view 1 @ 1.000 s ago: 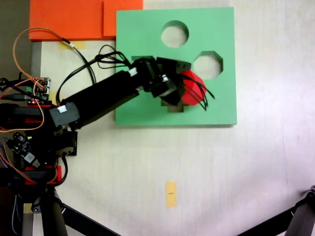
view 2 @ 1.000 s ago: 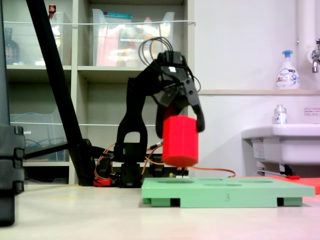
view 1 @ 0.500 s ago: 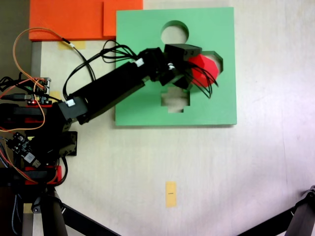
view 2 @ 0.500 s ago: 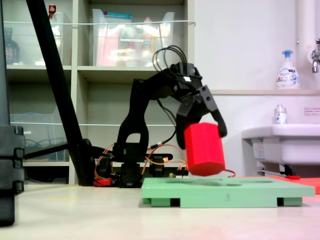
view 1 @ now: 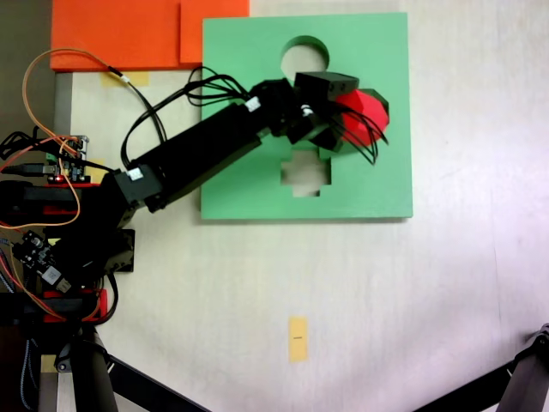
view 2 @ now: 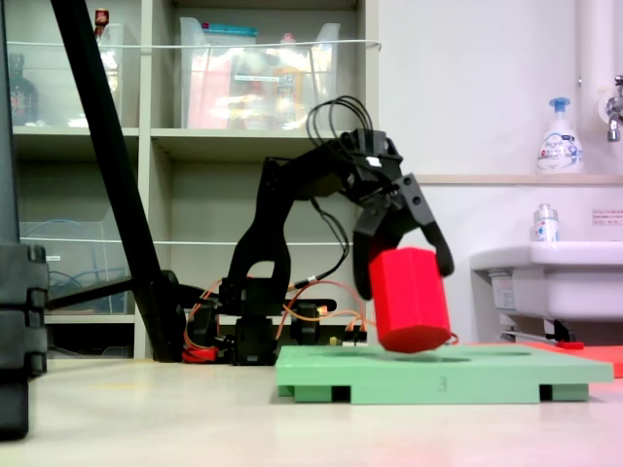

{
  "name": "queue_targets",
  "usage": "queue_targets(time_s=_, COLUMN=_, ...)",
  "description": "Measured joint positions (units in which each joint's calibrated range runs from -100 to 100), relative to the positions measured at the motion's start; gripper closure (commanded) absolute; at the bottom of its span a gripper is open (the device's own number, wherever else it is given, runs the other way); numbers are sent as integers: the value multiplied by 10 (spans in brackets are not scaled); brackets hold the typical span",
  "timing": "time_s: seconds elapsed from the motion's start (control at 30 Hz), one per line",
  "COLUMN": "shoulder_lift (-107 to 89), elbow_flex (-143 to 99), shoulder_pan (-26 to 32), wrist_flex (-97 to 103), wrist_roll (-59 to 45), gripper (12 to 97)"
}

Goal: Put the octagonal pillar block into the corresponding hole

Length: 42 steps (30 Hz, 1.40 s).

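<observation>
Pale tabletop, block nearly home.
Gripper jaws clamped the tilted octagonal pillar block over the corresponding hole, at three o'clock on the green board; seating and release remained.

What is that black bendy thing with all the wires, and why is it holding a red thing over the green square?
The black thing is a small robot arm on a table. Its end is a gripper, like two fingers, squeezing a red eight-sided block. One picture is taken from above, looking down; the other from the side, low near the table. The green square is a foam board with shaped holes: a round one, a cross-shaped one, and an eight-sided one mostly hidden under the block. From the side, the block is tilted, its bottom right at the board's top. Orange foam sheets lie beside the board.
</observation>
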Motion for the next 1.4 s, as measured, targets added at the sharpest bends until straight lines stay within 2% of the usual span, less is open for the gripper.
queue_targets(time_s=0.67, shoulder_lift=38, elbow_flex=24, shoulder_pan=7, wrist_flex=1, wrist_roll=-19, gripper=775)
queue_targets(time_s=1.17, shoulder_lift=-16, elbow_flex=24, shoulder_pan=7, wrist_flex=-62, wrist_roll=-21, gripper=775)
queue_targets(time_s=1.4, shoulder_lift=1, elbow_flex=24, shoulder_pan=7, wrist_flex=-61, wrist_roll=-58, gripper=775)
